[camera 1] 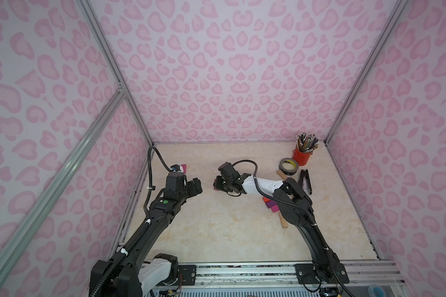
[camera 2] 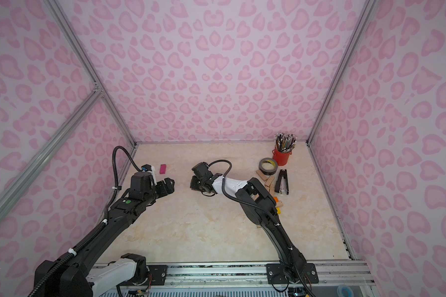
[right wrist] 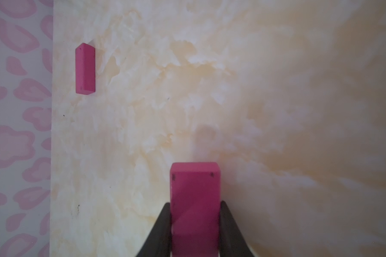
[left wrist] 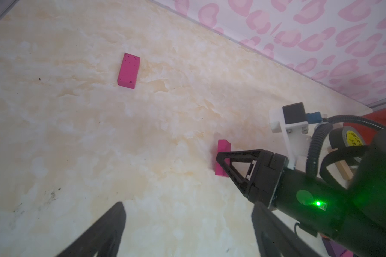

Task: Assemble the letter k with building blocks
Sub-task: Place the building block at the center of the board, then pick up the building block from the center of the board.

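**K build: right arm has one magenta block, a second lies at its 10 o'clock**

Clock is as in a top view, 12 = far wall.

- Table (camera 1: 216, 236): both arms reach in from 6.
- Left gripper (camera 2: 168, 185): over the 9 side, jaws spread wide, nothing in them.
- Right gripper (right wrist: 195, 203): near table centre, pointing down, clamped across the width of the held block (right wrist: 195, 191).
- Pile (camera 1: 271, 205): the other blocks, on the 3 side by the tape (camera 1: 289, 165) and stapler (camera 1: 305, 182), partly hidden under the right arm.
- Held block: level, broad face up, long axis 12–6. It sits low at the table; can't tell if it touches.
- Loose block (camera 2: 163, 169): magenta, flat on the table toward 10–11, near the left wall. Long axis also 12–6, so it's parallel to the held block.

Key relation: the loose block lies at about 10 from the held block. The two are apart, and the loose one is offset toward 9, so they aren't end to end. From the left gripper the loose block is at about 12, and that gripper is nearer to it than the right gripper is.

My read:
- Early stage, only these two blocks are out of the pile.
- If they form the spine, the held block needs a sideways shift toward 9 and no turn.
- If it's a leg, it has to rotate off 12–6.
- Can't tell which is intended.
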{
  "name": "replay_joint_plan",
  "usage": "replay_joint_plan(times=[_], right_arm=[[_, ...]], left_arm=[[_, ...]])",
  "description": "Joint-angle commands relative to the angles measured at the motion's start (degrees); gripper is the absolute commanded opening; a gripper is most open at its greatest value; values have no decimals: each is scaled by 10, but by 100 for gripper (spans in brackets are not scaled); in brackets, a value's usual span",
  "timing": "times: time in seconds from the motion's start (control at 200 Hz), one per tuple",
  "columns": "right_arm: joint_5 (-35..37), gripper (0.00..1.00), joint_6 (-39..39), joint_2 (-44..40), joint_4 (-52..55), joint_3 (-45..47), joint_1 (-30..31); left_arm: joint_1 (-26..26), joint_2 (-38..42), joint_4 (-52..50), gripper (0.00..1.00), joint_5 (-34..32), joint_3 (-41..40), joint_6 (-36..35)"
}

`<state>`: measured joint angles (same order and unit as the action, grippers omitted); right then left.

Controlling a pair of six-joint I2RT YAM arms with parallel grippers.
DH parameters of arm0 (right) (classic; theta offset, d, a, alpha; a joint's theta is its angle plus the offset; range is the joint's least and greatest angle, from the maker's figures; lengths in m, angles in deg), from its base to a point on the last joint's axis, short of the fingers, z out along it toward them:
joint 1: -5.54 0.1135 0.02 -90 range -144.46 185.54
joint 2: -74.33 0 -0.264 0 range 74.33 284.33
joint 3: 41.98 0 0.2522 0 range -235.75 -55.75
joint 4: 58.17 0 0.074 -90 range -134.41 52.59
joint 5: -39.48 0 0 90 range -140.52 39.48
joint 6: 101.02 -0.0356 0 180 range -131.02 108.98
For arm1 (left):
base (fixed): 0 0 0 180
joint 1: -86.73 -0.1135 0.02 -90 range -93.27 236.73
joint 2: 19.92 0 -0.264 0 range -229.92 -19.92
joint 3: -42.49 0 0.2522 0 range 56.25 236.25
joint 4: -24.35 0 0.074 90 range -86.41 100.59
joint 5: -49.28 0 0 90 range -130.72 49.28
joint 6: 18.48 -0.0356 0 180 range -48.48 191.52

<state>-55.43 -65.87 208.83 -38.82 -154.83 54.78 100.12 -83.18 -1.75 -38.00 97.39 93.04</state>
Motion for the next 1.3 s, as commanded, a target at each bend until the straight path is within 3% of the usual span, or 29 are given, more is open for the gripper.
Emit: replay_joint_plan(times=[0.0, 0.175, 0.426, 0.596, 0.791, 1.051, 1.292], right_arm=[[10, 29, -18, 19, 41, -2, 3], [5, 40, -17, 16, 41, 0, 3], [-12, 41, -15, -1, 42, 0, 2], [-9, 42, 6, -51, 41, 29, -3], [6, 45, 66, -180, 24, 136, -7], [60, 48, 147, -404, -31, 335, -2], [63, 67, 239, -532, -34, 432, -2]], left_arm=[[-1, -6, -8, 90, -6, 5, 0], [-1, -16, -5, 90, -4, 5, 2], [0, -52, -8, 87, -3, 23, 18], [16, -94, -12, 78, -15, 51, 13], [58, -164, -22, 62, -49, 102, 2], [83, -304, -70, 60, -73, 205, -24], [85, -411, -111, 59, -77, 294, -52]])
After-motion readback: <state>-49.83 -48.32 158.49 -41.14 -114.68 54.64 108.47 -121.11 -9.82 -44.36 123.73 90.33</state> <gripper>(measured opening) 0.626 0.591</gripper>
